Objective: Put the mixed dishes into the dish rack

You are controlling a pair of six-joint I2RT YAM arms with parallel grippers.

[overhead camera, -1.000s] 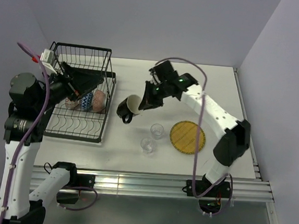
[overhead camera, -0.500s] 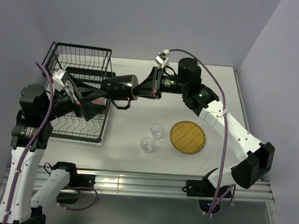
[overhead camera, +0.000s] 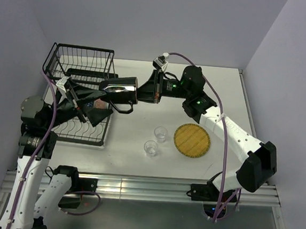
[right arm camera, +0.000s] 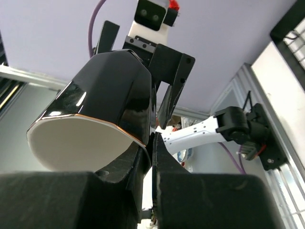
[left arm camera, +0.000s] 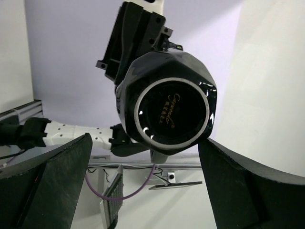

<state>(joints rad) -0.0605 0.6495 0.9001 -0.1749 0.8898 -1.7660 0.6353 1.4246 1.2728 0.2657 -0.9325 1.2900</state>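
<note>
My right gripper (overhead camera: 143, 90) is shut on the rim of the dark mug (overhead camera: 121, 89) and holds it on its side in the air by the dish rack (overhead camera: 83, 48). In the right wrist view the mug (right arm camera: 109, 95) shows its cream inside, with the rim pinched in my right gripper (right arm camera: 153, 138). My left gripper (overhead camera: 101, 105) is open and faces the mug's base (left arm camera: 171, 107), one finger to each side, not touching. A bowl (overhead camera: 97, 104) in the rack is mostly hidden. Two clear glasses (overhead camera: 161, 133) (overhead camera: 150, 147) and the yellow plate (overhead camera: 192, 140) sit on the table.
The rack's lower tier (overhead camera: 81, 134) reaches toward the table's front left. The glasses stand close together just left of the plate. Walls close in the table at the back and on the right.
My right arm lifted the mug off the table and carried it left toward the rack. My left arm stayed high over the rack and turned its open gripper toward the mug's base.
</note>
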